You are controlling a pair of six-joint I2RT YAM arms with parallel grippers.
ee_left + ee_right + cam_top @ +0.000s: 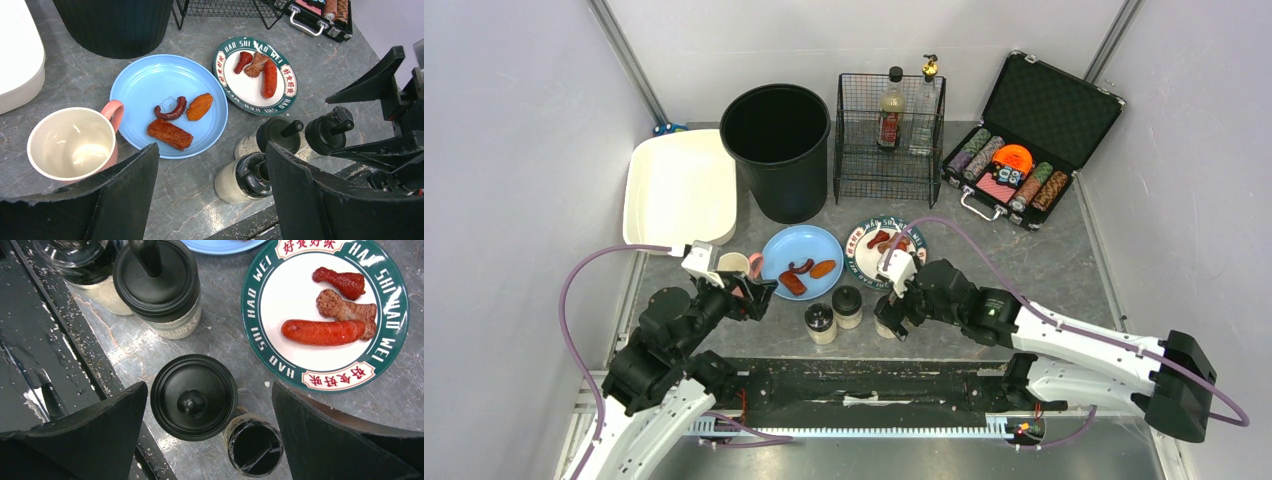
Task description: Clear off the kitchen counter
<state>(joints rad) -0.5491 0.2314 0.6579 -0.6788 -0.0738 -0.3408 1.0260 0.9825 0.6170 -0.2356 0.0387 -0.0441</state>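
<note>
1. Right wrist view: the right jaws are spread wide and pinch nothing. A black-lidded jar [192, 397] stands upright between them in frame, close to the near edge of the bench [1074, 250]. Whether either finger touches it cannot be told.
2. The left jaws are likewise spread wide and empty. A cup [70, 145] with a pink handle stands upright just beside one finger, towards the left edge.
3. A second jar [821, 322] and a third jar [847, 305] stand side by side near the near edge, between the two arms.
4. A blue plate [145, 90] lies just beside the cup, at its handle. It carries three pieces of cooked food.
5. A green-rimmed plate [300, 315] lies just beyond the jars, near the blue plate. It carries a red sausage [322, 331] and two smaller pieces.
6. Along the far edge:
   - a white tray [679, 190] at the far left corner
   - a black bin [779, 150]
   - a wire basket [889, 150] holding two bottles
   - an open case [1024, 140] of chips at the far right corner
7. The bench, dark grey and mottled, carries every item listed.
</note>
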